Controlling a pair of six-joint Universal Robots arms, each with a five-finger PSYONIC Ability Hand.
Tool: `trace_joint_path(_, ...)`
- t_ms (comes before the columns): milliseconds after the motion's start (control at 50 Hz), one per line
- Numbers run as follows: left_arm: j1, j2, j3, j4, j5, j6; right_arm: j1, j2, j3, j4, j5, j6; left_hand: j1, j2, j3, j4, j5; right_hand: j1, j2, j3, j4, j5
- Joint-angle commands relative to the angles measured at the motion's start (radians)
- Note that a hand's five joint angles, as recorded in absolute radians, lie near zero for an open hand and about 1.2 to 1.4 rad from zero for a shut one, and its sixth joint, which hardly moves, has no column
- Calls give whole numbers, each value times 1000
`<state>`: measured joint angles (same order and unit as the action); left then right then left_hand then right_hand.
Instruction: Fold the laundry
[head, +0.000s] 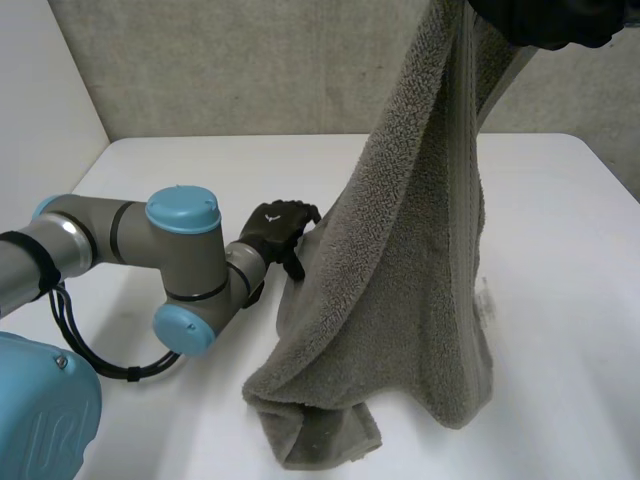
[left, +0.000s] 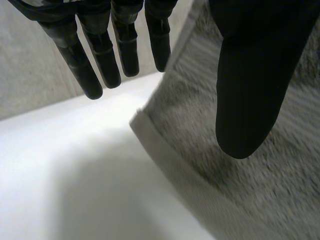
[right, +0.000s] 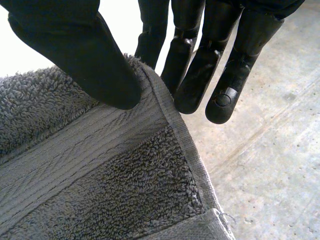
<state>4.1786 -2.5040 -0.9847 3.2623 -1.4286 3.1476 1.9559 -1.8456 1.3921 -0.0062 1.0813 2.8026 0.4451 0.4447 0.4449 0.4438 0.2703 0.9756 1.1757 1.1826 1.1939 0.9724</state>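
Towel (head: 400, 280): it hangs tall from the right hand (head: 545, 20), which holds it high at the far right of the table (head: 560, 200). Its lower end lies bunched on the table surface. In the right wrist view the thumb (right: 85, 55) presses on the banded strip near a top corner. The fingers (right: 200, 75) sit behind the hem, nearly straight, so the cloth is pinched between them.

The left hand (head: 275, 232) is low, just beside the towel's left edge, about halfway down the drape. Its fingers (left: 87, 75) are straight and spread and its thumb (left: 250, 90) stands apart in front of the pile. The hem (left: 170, 165) runs through the gap between them, and nothing is gripped there.

The step in hand looks like catching that hanging edge so the towel can be spread between two hands. To do it well, the left hand should slide in until the hem lies deep between thumb and fingers. It should close on the hem itself, not on the loose pile, which would slip.

One layer only matters here, because the drape is doubled over itself near the edge. Once it grips, the hand should run down or along the hem towards a corner. The right hand's pinch is near the hem's very end, so any pull should be gentle and sideways, not downward. The heap on the table will drag, so lifting clear first would help.
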Motion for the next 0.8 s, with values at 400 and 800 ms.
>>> trace_joint_path(400,-25,-21,15,33,116,-9,-9,11,12,-6,-6,0,951,952,951,952,951,421,221,214,202,249)
trace_joint_path(800,162,454,-153,27,-148,95,-196,144,-2,5,18,-12,951,952,951,952,951,421,221,214,202,249)
